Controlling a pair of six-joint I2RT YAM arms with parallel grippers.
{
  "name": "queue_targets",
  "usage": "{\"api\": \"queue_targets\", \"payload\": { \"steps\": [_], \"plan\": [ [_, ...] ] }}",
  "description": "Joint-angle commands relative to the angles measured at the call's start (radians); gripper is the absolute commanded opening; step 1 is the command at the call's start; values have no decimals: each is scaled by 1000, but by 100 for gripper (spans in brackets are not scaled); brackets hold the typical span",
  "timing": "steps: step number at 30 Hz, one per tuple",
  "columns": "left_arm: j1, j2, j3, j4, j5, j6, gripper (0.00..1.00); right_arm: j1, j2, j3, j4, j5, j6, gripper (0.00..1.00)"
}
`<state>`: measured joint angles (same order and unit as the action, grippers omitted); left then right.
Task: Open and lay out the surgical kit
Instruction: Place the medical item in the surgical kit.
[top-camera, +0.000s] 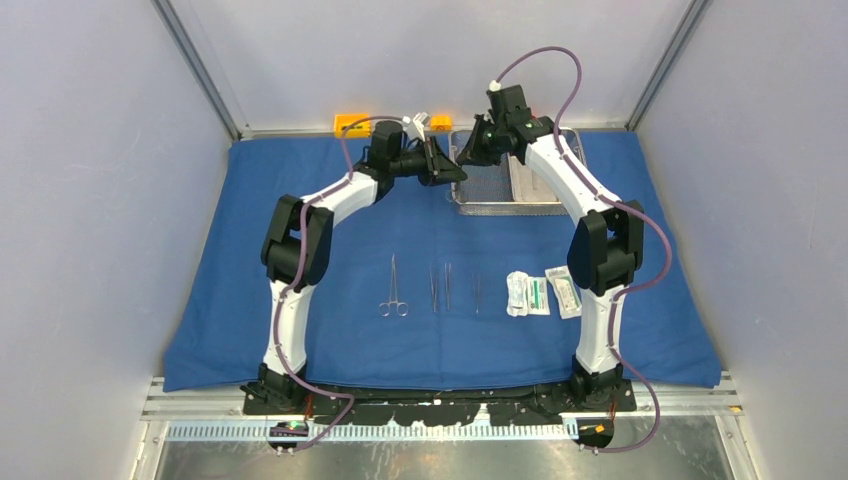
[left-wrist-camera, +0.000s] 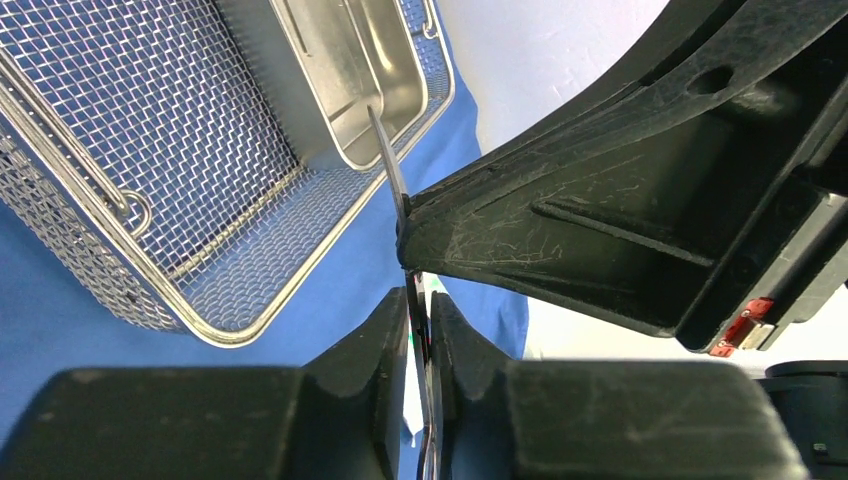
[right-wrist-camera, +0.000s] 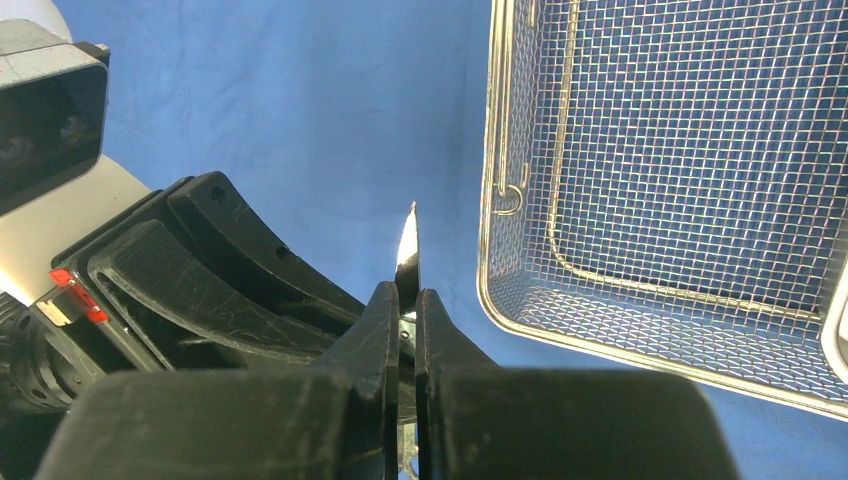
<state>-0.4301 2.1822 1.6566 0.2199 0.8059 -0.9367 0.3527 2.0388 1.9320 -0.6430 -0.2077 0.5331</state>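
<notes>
Left wrist: left gripper and right gripper both clamp the thin steel instrument, mesh tray at 10 o'clock; right should let go slowly.

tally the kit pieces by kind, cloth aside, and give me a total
laid-out steel instruments: 4
held instrument, between left gripper and right gripper: 1
white-green packets: 3
mesh tray: 1
steel pan: 1
total: 10
</notes>
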Motion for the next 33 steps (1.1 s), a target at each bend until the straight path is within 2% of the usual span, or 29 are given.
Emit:
{"api": "queue_targets", "payload": {
  "steps": [1,3,6,9,11,14,18,22,26,33],
  "plan": [
    [-1,-4,36,41,16,0,11,7,-63,1,45,-15,4,0],
    [-2,-12,28,36,12,-2,0,7,-66,1,45,-15,-2,0],
    [1,-47,-10,22,-3,4,0,6,-81,-1,42,-12,-21,4],
    [1,-112,-92,26,-33,5,0,6,-101,0,35,-8,-46,19],
    [2,-168,-163,30,-58,10,0,5,-120,-4,31,-13,-67,35],
    [2,-277,-271,-4,-84,43,0,-3,-153,-12,27,-32,-110,45],
    [2,-421,-449,-83,-87,105,0,-18,-211,-52,26,-114,-168,48],
    [10,-540,-619,-229,-31,194,0,-25,-280,-139,32,-172,-259,48],
    [48,-676,-761,-355,-31,327,0,-37,-364,-270,69,-196,-329,48],
    [123,-929,-977,-448,-91,402,0,-52,-536,-545,215,-229,-358,48]
  ]
}}
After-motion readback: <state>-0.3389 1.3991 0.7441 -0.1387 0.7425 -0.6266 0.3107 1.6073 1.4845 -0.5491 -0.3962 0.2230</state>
